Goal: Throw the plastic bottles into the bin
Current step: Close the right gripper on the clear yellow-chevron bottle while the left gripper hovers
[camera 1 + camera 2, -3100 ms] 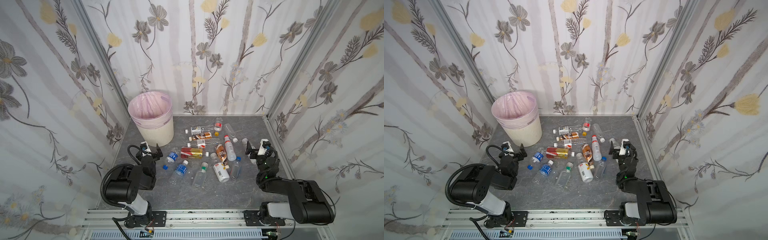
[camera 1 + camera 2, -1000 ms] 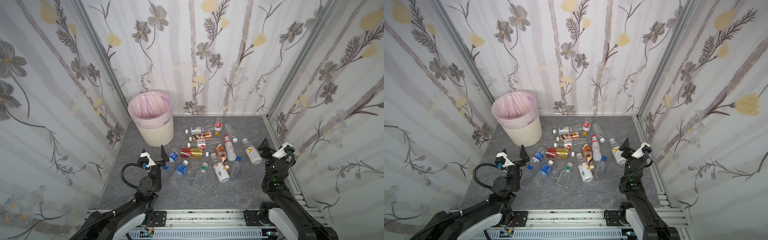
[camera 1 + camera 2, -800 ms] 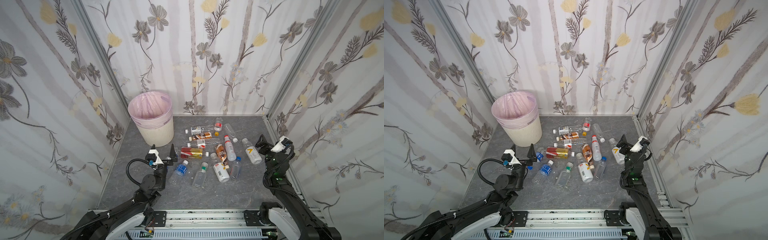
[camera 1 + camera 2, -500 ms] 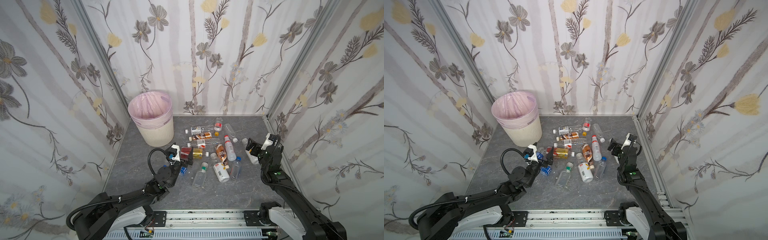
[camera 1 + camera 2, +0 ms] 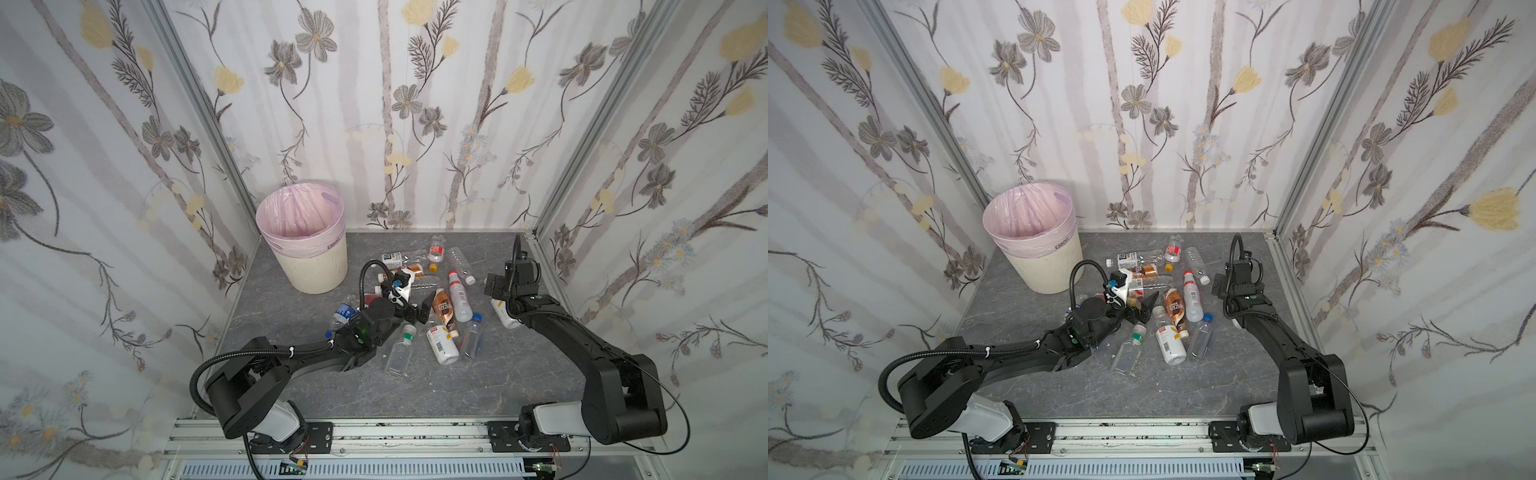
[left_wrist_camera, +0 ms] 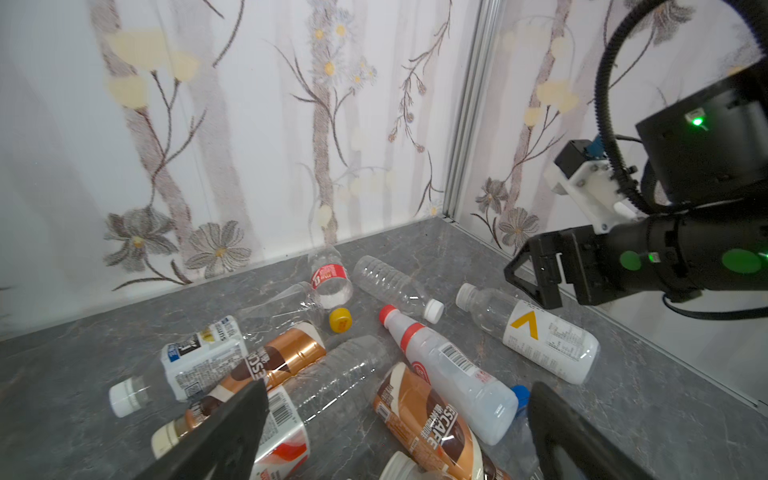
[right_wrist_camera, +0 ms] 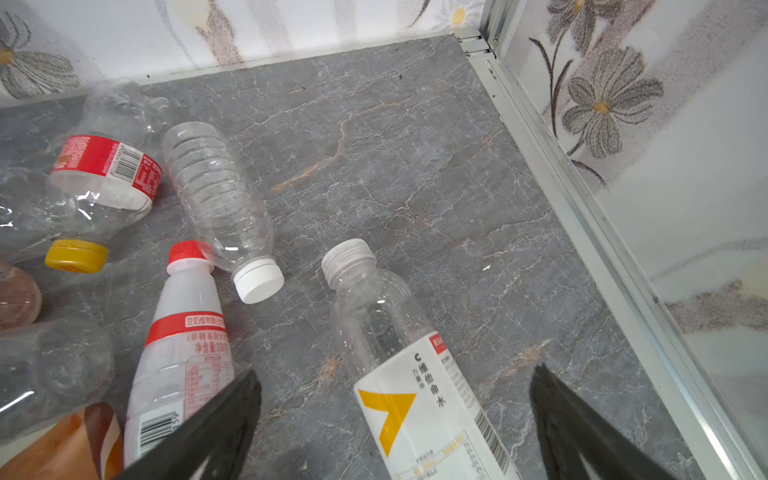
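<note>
Left gripper (image 5: 417, 309) gapes empty well above the bottles, right gripper (image 7: 395, 378) likewise above the white-labelled bottle (image 7: 428, 415), apparently so each can pinch across a body.

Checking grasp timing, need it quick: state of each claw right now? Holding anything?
Left claw: open, holding nothing.
Right claw: open, holding nothing; white-labelled bottle lies below it.
</note>
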